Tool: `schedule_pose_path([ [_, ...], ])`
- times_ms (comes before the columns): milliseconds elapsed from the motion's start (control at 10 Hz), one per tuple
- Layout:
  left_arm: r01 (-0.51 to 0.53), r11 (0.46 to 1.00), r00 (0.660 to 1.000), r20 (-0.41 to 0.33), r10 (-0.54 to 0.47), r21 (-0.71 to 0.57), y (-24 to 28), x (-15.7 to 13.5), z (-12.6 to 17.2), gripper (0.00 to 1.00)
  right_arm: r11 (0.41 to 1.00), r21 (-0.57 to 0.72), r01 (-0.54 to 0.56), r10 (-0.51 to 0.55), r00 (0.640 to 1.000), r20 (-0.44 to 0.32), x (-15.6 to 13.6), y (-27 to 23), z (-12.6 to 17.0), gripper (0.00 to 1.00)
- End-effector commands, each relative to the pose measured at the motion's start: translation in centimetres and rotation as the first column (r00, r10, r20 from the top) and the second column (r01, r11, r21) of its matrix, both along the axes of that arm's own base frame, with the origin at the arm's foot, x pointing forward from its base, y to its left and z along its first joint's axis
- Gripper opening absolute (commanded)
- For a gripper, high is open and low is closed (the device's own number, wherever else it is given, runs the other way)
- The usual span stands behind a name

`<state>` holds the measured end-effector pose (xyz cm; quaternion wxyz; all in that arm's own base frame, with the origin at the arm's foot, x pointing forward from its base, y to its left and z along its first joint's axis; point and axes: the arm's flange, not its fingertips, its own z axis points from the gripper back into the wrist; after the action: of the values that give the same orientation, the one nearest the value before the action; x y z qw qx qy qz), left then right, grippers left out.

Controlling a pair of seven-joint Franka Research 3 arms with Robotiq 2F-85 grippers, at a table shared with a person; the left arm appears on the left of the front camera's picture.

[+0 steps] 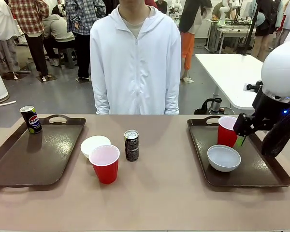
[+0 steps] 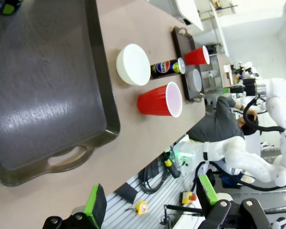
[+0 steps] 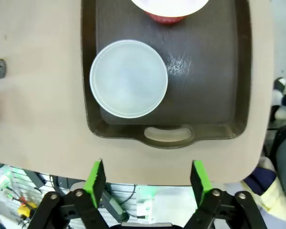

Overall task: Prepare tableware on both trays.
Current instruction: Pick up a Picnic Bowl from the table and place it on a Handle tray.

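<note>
Tableware, front view: we see cup [image 1: 226,130] and bowl [image 1: 224,158] set on the right tray [image 1: 261,169], one can [image 1: 31,119] on the left tray [image 1: 38,154], the rest between, likely awaiting placement. Left wrist view: left gripper [image 2: 150,200] apart, empty. Right wrist view: right gripper [image 3: 148,179] likewise, above its tray.

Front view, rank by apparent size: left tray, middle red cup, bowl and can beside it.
1. Left tray
2. Red cup, helped by being nearest
3. Bowl and can: look alike, unranked

Across my tan tabletop [image 1: 164,193] a person [image 1: 135,63] in a white zip hoodie stands; a white table [image 1: 229,72] sits behind them.
</note>
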<state>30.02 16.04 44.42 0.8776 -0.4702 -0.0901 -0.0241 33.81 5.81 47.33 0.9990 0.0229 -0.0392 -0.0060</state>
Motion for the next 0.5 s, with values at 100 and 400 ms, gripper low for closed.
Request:
schedule_pose_path([
  [100, 0.001, 1.000, 1.000, 0.010, -0.001, -0.015, 0.09, -0.02, 0.13, 1.00, 1.000, 0.007, 0.000, 0.000, 1.000, -0.007, 0.38, -0.24, -0.98, 1.00],
  [400, 0.001, 1.000, 1.000, 0.010, -0.001, -0.015, 0.09, -0.02, 0.13, 1.00, 1.000, 0.007, 0.000, 0.000, 1.000, -0.007, 0.38, -0.24, -0.98, 1.00],
])
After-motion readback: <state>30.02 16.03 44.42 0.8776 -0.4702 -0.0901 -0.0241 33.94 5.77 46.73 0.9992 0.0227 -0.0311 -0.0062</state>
